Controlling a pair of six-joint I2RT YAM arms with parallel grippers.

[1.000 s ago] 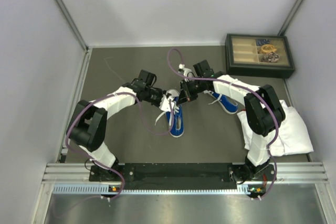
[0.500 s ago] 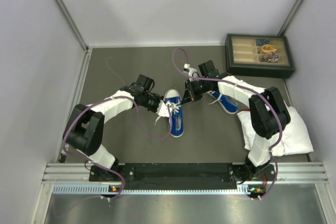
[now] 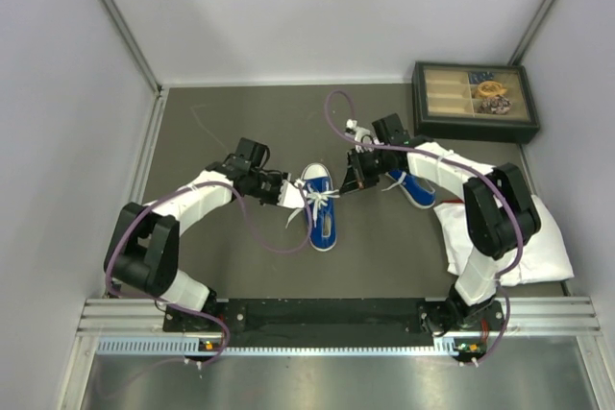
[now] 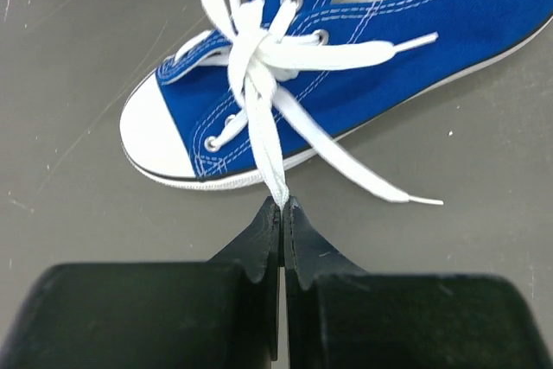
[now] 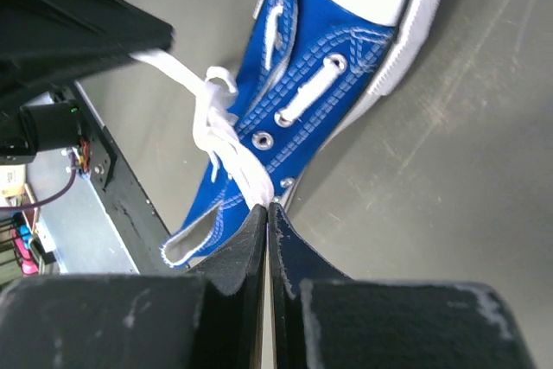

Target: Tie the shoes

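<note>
Working over a grey table [image 3: 221,132]. Flanking one blue shoe [image 3: 322,218] with both hands, the other shoe [image 3: 419,193] lying behind the right hand [image 5: 267,207]. Clamping the left hand [image 4: 282,206] and the right shut, each pinching a white lace [image 4: 266,131] strand, with the knot [image 4: 248,45] lying just ahead of the fingertips.

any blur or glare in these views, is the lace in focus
Top external: even, soft light, faint shadows, no glare on the table. Left wrist: blue shoe and lace sharp; left gripper dark, slightly soft. Right wrist: lace clear, right gripper and dark shape upper left underexposed.
</note>
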